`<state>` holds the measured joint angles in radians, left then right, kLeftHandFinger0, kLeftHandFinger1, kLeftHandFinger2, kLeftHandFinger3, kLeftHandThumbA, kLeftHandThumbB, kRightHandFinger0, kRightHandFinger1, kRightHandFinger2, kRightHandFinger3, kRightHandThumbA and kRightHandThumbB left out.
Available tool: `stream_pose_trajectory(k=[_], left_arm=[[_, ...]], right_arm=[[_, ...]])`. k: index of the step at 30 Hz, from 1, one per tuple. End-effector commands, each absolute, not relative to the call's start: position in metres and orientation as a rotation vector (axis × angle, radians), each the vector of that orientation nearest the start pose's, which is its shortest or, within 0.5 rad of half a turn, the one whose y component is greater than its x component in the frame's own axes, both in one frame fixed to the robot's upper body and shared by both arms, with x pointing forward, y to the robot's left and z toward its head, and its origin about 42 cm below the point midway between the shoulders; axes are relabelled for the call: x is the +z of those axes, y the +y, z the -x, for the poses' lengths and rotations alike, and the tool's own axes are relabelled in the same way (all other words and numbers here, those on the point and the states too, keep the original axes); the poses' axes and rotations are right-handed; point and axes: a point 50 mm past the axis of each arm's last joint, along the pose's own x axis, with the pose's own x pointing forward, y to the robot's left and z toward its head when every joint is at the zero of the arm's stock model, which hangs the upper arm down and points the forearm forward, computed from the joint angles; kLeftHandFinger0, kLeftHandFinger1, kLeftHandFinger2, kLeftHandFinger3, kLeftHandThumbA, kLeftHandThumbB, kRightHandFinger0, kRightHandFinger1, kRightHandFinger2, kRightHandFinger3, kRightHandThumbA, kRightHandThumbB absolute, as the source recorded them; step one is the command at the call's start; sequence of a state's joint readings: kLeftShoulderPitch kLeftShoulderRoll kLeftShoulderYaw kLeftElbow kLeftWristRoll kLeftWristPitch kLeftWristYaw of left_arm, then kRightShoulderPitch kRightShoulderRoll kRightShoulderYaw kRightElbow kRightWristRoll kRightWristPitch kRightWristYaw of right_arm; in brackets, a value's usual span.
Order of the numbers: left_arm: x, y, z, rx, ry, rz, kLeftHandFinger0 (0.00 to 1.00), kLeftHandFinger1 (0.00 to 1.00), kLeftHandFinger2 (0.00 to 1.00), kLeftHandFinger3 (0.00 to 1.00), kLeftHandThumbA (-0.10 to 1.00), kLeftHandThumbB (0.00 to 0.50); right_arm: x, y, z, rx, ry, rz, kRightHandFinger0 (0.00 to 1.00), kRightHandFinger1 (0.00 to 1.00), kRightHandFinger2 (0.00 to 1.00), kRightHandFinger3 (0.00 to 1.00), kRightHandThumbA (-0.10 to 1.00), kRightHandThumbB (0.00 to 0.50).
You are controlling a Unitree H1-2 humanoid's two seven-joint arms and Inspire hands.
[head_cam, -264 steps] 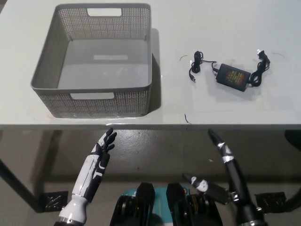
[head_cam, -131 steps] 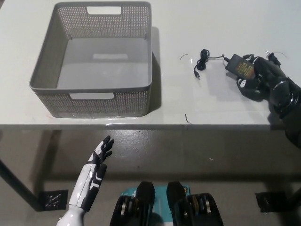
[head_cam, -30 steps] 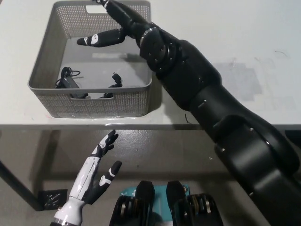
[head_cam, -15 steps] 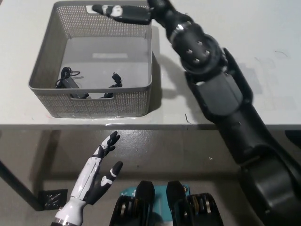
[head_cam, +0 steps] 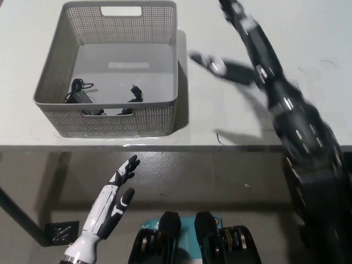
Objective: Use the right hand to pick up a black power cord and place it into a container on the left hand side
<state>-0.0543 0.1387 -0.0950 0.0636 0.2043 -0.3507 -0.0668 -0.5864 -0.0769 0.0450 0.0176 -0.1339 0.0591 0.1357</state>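
The black power cord (head_cam: 82, 97) lies inside the grey mesh basket (head_cam: 110, 103), in its near left corner, and its small plug end (head_cam: 135, 91) rests a little to the right. My black right hand (head_cam: 248, 52) is blurred with motion above the white table, right of the basket. It is open, fingers spread, and holds nothing. My white left hand (head_cam: 120, 184) hangs open below the table's front edge at lower left.
The white table (head_cam: 231, 124) runs across the upper picture, with its front edge just below the basket. A small black scrap (head_cam: 219, 138) lies near that edge. Under the table is dark floor.
My right arm has swung from over the basket's far rim out to the right, above the table. The cord stays in the basket. The left hand has hardly moved.
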Motion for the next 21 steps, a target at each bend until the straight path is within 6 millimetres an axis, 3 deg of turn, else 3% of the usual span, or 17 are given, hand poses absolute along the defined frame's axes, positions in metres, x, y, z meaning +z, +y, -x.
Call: stream_pose_trajectory(k=[1, 6, 9, 14, 16, 17, 21], left_arm=[[0.128, 0.229, -0.300, -0.197, -0.417, -0.293, 1.00, 1.00, 1.00, 1.00, 1.00, 0.220], [0.122, 0.233, -0.288, -0.192, -0.384, -0.290, 1.00, 1.00, 1.00, 1.00, 1.00, 0.234], [0.120, 0.231, -0.286, -0.191, -0.370, -0.284, 1.00, 1.00, 1.00, 1.00, 1.00, 0.237], [0.118, 0.232, -0.284, -0.184, -0.361, -0.272, 1.00, 1.00, 1.00, 1.00, 1.00, 0.232], [0.117, 0.232, -0.285, -0.179, -0.358, -0.274, 1.00, 1.00, 1.00, 1.00, 1.00, 0.230], [0.117, 0.233, -0.285, -0.176, -0.357, -0.276, 1.00, 1.00, 1.00, 1.00, 1.00, 0.230], [0.115, 0.235, -0.283, -0.168, -0.347, -0.270, 1.00, 1.00, 1.00, 1.00, 1.00, 0.230]], right_arm=[[0.283, -0.205, -0.341, 0.359, -0.654, -0.016, 1.00, 1.00, 1.00, 1.00, 1.00, 0.369], [0.226, -0.201, -0.315, 0.378, -0.475, -0.037, 1.00, 1.00, 1.00, 1.00, 1.00, 0.401], [0.196, -0.200, -0.302, 0.402, -0.376, -0.068, 1.00, 1.00, 1.00, 1.00, 1.00, 0.352], [0.151, -0.194, -0.293, 0.442, -0.280, -0.074, 1.00, 1.00, 1.00, 1.00, 1.00, 0.312], [0.132, -0.192, -0.292, 0.437, -0.263, -0.054, 1.00, 1.00, 1.00, 1.00, 1.00, 0.220], [0.126, -0.191, -0.292, 0.443, -0.251, -0.050, 1.00, 1.00, 1.00, 1.00, 1.00, 0.211], [0.101, -0.187, -0.289, 0.479, -0.175, -0.059, 1.00, 1.00, 1.00, 1.00, 1.00, 0.283]])
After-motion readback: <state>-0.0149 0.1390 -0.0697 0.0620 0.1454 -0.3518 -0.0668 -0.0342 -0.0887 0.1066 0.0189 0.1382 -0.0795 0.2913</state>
